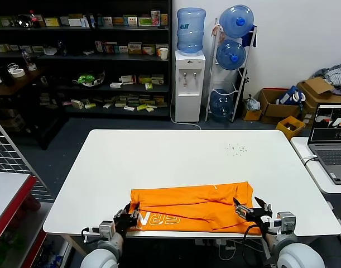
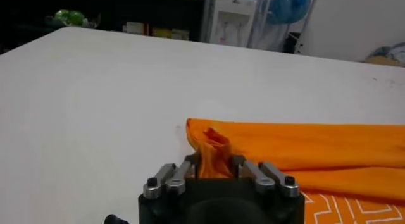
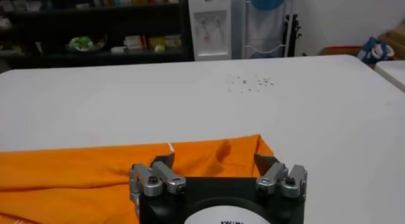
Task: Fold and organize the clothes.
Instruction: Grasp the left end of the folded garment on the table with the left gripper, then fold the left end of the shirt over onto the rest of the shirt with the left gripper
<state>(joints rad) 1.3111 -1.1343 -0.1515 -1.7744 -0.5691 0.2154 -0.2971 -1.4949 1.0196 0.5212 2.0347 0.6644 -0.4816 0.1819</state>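
Lying folded along the near edge of the white rectangular table (image 1: 176,162), bright orange cotton T-shirt (image 1: 198,204) shows white lettering at its near-left, left gripper (image 2: 215,161) closing on its bunched left corner, right gripper (image 3: 215,161) spread wide over its right corner.

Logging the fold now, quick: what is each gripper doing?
Left gripper: closing on the orange T-shirt corner.
Right gripper: open, holding nothing, over the shirt's edge.
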